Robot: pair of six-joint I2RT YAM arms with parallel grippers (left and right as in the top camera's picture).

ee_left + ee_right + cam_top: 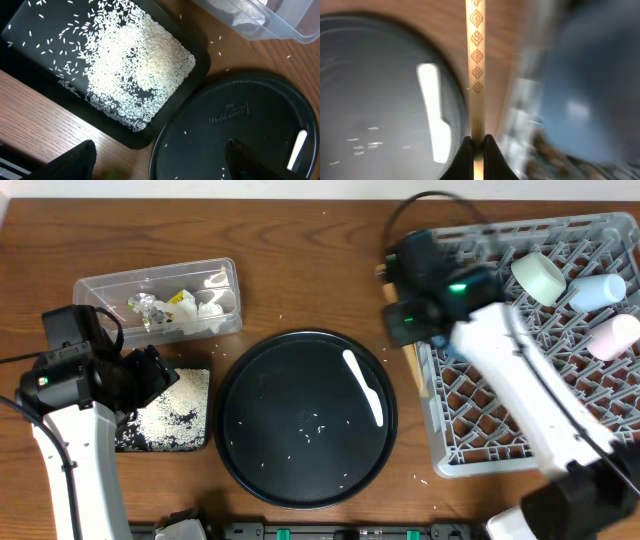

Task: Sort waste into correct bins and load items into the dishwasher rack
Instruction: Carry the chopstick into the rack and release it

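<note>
My right gripper [477,143] is shut on a wooden chopstick [477,55] with carved marks; the view is blurred by motion. From overhead that gripper [402,322] hangs at the left edge of the grey dishwasher rack [470,448], with the chopstick [412,370] showing below it. A white plastic knife lies on the round black tray [240,430]. Loose rice covers the shallow black tray [30,20]. The clear tub [100,288] holds tissue and wrapper scraps. My left gripper [160,165] stands open and empty above the shallow black tray.
Three pale cups lie in the rack's far right part: green [540,277], blue [600,290] and pink [612,335]. A blurred blue shape [585,75] fills the right of the right wrist view. Stray rice grains dot the round tray. My right arm crosses the rack.
</note>
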